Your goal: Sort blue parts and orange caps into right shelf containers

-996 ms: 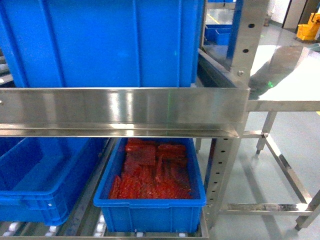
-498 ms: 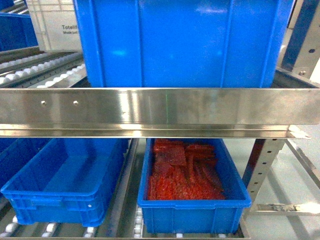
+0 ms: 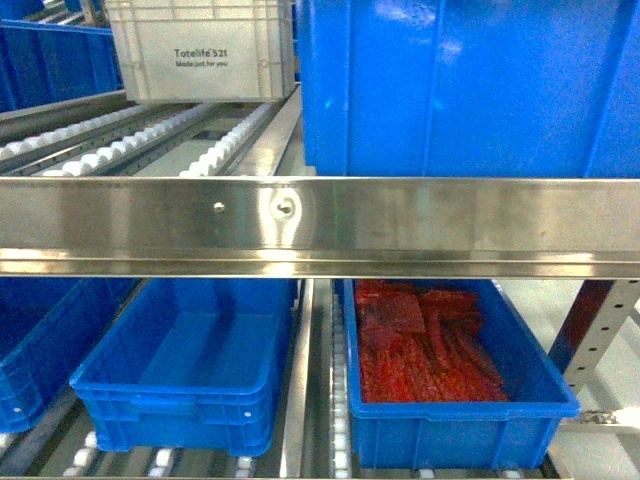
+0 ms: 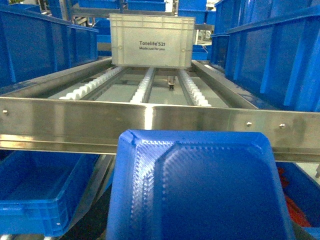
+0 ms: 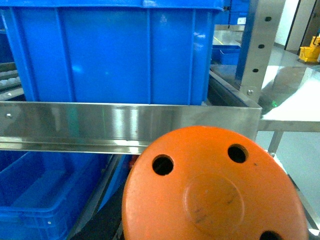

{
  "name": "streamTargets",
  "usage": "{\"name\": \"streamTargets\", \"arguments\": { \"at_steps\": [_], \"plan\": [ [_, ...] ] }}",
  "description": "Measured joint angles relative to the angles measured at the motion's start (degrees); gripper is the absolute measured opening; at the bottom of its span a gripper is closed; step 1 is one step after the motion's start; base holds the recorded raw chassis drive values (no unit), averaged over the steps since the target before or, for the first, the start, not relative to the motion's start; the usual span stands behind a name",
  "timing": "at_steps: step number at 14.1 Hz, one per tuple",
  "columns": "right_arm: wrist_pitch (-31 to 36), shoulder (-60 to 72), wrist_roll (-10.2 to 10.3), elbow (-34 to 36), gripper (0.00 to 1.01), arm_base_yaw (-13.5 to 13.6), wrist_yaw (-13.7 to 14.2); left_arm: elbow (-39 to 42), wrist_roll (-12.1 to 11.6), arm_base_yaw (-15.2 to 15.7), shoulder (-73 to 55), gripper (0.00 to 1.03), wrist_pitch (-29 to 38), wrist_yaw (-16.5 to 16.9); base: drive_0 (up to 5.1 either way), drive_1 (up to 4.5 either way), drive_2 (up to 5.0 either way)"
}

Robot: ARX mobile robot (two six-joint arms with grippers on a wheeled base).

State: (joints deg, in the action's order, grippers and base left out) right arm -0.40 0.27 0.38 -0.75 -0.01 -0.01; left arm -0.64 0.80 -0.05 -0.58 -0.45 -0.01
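A blue part [image 4: 200,190] with a ribbed, tray-like face fills the lower half of the left wrist view and hides the left gripper's fingers, which hold it. In the right wrist view a round orange cap [image 5: 215,195] with three holes is held the same way and covers the right gripper's fingers. Neither gripper shows in the head view. The right shelf containers are blue crates. A tall one [image 3: 470,90] stands on the upper level. Below it a low one [image 3: 460,412] holds red-orange pieces. To its left is an empty one [image 3: 170,392].
A steel shelf rail [image 3: 320,225] crosses behind both held things. A grey-white tote [image 3: 200,50] sits far back on the roller lanes [image 4: 145,87]. More blue crates [image 3: 30,350] stand at the lower left. A steel upright [image 5: 257,45] and a yellow mop bucket [image 5: 310,47] are at the right.
The head view has swung left. The crates have slid right in the picture, the grey-white tote and roller lanes have come into view, and the steel side table has left it.
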Motion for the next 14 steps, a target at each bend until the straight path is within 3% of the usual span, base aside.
{"name": "streamTargets", "arguments": {
  "at_steps": [14],
  "plan": [
    [0.0, 0.0, 0.0, 0.0, 0.44, 0.0, 0.0, 0.0, 0.0, 0.0, 0.0, 0.41, 0.0, 0.0, -5.0, 2.41, 2.4]
  ]
}}
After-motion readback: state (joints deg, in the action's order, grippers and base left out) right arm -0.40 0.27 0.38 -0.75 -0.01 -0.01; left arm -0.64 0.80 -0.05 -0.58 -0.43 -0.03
